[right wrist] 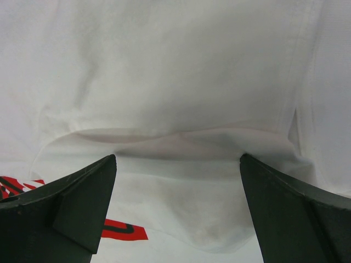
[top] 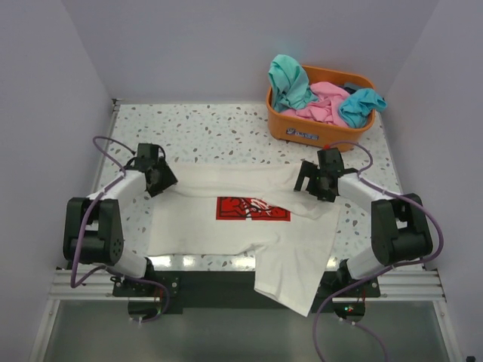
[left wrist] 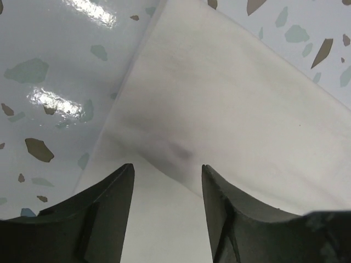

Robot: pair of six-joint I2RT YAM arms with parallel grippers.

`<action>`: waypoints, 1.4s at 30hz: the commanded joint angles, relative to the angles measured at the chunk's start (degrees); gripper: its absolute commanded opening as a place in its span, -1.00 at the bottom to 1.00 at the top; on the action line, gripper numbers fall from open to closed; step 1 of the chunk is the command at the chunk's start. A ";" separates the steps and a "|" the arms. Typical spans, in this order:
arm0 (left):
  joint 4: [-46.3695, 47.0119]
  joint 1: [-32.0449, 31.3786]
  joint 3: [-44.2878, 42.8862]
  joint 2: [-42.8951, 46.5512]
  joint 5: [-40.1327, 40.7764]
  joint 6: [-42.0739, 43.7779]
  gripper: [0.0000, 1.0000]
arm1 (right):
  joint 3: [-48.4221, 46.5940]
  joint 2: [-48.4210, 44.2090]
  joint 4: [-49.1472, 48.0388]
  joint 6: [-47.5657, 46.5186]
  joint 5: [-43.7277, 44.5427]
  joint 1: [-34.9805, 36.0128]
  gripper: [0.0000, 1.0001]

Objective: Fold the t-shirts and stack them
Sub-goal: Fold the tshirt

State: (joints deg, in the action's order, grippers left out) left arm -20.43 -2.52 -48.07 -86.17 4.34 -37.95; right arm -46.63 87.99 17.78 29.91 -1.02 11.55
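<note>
One t-shirt, the cream-white t-shirt (top: pixel 241 226), is laid sideways across the near half of the tabletop (top: pixel 211 128), with its red print (top: pixel 253 208) turned up. One end of it is draped over the near edge, toward the right arm's base.

The shirt's far side can be seen from above, folded over toward the near side. In each wrist view an edge of cloth is seen lying over a further layer, so the first fold is judged to be already laid. No stack has been started.

The left claw (top: pixel 162 181) is held at the shirt's far left corner and the right claw (top: pixel 308 181) at its far right corner. Both are seen spread over the cloth with nothing pinched. Whether the fingertips touch the cloth cannot be told.

Most of the work is judged to be left. This shirt has to be folded further and set down, and the others are not yet taken out. Two teal t-shirts (top: pixel 289 81) and a pink t-shirt (top: pixel 324 102) are heaped in the orange basket (top: pixel 317 134) at the far right of the tabletop.

The basket is set apart from the spread shirt, though near the right claw, and is not judged to be in the way of a fold. The overhanging end is the likelier trouble, since it may be dragged or caught near the right base when the cloth is lifted.
</note>
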 commanded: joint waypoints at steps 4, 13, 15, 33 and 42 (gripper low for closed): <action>2.24 0.24 -2.20 -4.17 1.73 -0.36 -0.10 | 2.60 2.28 1.38 -0.03 -2.06 0.05 0.97; -2.50 0.06 -4.13 -3.48 6.64 -0.19 -1.00 | 2.16 1.75 2.87 -0.29 -0.83 0.05 0.97; -5.40 -0.02 -5.27 -2.52 8.22 1.12 -1.00 | 2.07 1.93 3.22 -0.38 -0.66 0.05 0.97; -22.12 -0.20 -15.91 -3.76 15.62 1.92 1.00 | 0.84 5.09 5.34 -0.82 -0.13 0.05 0.97; -7.56 -0.29 -7.83 2.77 -1.40 3.41 1.00 | 1.02 3.78 4.28 -2.75 -1.79 0.23 0.97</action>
State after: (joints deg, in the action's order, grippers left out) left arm -37.08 -3.01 -57.98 -84.18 12.49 -35.79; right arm -48.05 89.19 19.07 28.80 -1.08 11.62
